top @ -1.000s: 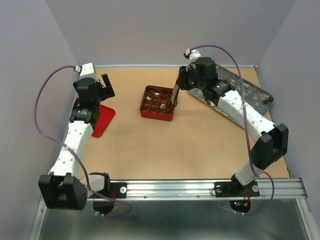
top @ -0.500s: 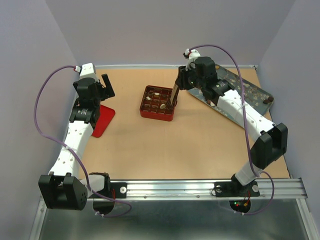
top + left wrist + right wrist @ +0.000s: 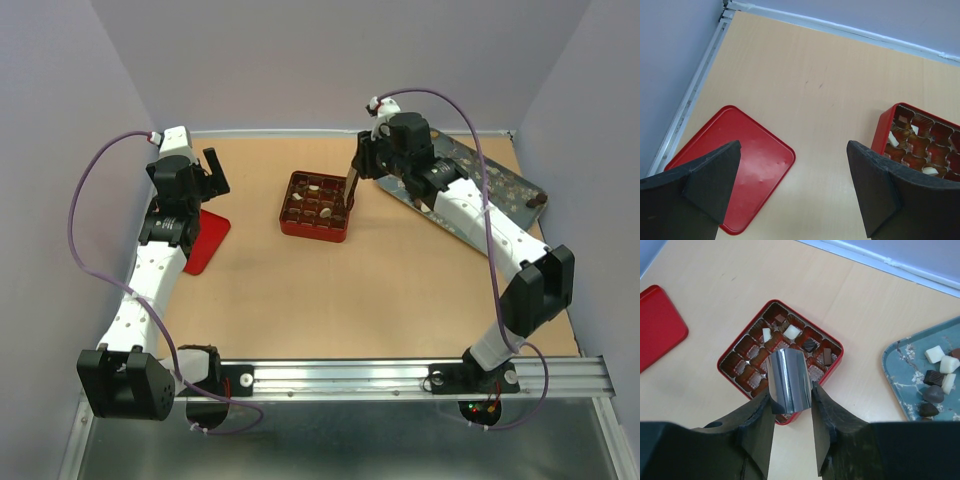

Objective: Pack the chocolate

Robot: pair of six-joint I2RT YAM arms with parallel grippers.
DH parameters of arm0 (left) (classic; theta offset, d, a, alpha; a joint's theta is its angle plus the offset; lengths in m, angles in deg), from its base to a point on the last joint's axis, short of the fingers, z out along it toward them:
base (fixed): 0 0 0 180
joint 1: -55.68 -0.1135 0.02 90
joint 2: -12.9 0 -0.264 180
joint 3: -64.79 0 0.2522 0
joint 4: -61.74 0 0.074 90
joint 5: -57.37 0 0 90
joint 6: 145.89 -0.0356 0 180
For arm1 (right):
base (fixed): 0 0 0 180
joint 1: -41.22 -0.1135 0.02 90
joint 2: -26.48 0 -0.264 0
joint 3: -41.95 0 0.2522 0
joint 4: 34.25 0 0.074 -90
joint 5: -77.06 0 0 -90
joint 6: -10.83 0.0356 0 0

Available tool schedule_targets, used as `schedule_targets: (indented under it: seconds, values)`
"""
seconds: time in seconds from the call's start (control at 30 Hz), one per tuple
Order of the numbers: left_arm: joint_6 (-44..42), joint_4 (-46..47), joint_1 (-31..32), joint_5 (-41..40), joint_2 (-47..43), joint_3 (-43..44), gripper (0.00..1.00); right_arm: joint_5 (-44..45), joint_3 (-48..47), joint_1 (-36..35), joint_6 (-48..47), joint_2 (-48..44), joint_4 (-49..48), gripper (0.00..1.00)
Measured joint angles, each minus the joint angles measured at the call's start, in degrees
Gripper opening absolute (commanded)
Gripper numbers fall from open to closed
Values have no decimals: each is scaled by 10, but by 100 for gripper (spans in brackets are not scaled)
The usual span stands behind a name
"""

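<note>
While the right tool was clenched on a pair of metal tongs, its two fingers pressed against the shiny blades from either side. The tongs hung over the near-right part of the red box. From above, the tongs reached down from the right tool to the right edge of the red box. Their tips were hidden under their own bend in the wrist view, so I could not tell whether they carried anything.

Some of the chocolate lay in the box's gridded cells. A few white pieces and a couple of dark ones sat toward its far side, among other cells that showed only brown cups. More chocolate, white and dark, lay loose on a blue patterned tray. That tray stood on the table to the right of the box, partly under the right arm.

The left tool was released, its fingers spread wide with nothing between them. It hung above the table's left side, over the edge of a flat red lid. The red box stood well apart to its right. In the overhead view the left tool sat just beyond the red lid.
</note>
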Motion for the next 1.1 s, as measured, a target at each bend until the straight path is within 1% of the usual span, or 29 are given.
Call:
schedule_targets:
  seconds: [0.13,0.27,0.43,0.53,0.63,0.7,0.83,0.93,1.1]
  values:
    - [0,0,0,0,0,0,99,31,-11,0,-11,0,2,36]
    - [0,0,0,0,0,0,99,83,-23,0,-26,-8,3,35]
    - [0,0,0,0,0,0,99,165,-24,1,-59,-42,4,35]
    - [0,0,0,0,0,0,99,196,-24,11,-71,-59,3,35]
    - [0,0,0,0,0,0,99,210,-22,46,-75,-73,2,35]
    - [0,0,0,0,0,0,99,221,-9,87,-75,-83,0,35]
    - [0,0,0,0,0,0,99,242,20,148,-75,-90,1,36]
    - [0,0,0,0,0,0,99,252,41,170,-74,-90,2,37]
    - [0,0,0,1,0,0,99,251,75,186,-68,-90,3,41]
